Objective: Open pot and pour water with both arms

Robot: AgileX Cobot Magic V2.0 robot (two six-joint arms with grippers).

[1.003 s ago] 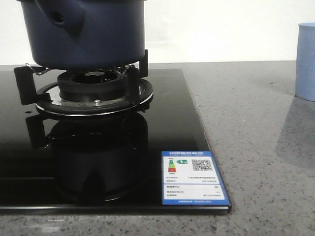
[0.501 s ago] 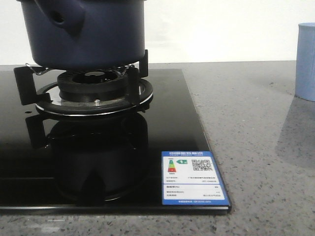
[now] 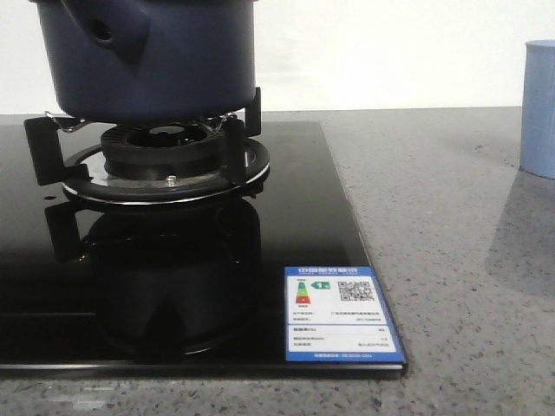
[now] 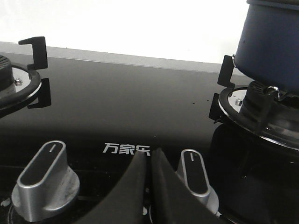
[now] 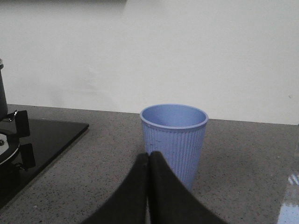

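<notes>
Nothing has shifted over the last second: the pot (image 3: 147,56) sits on the burner grate (image 3: 165,160) exactly as before, and the cup (image 3: 539,108) has not moved either. No arm crosses the front view, so I judge no step to be under way. The pot's top is cut off in every view, so whether the lid is on cannot be told.

The pot is dark blue, matte and round-walled, and rests on the black metal prongs at the rear of the glossy glass cooktop (image 3: 295,217), which mirrors it. The cup, pale blue with fine vertical ribs and an open mouth, stands on the speckled grey stone table (image 3: 451,260) near its right edge, well apart from the pot.

The left hand (image 4: 148,161) has its dark fingers pressed together with nothing between them, over the brushed-metal knobs (image 4: 194,172). The right hand (image 5: 148,163) is likewise closed and empty, just before the cup.
</notes>
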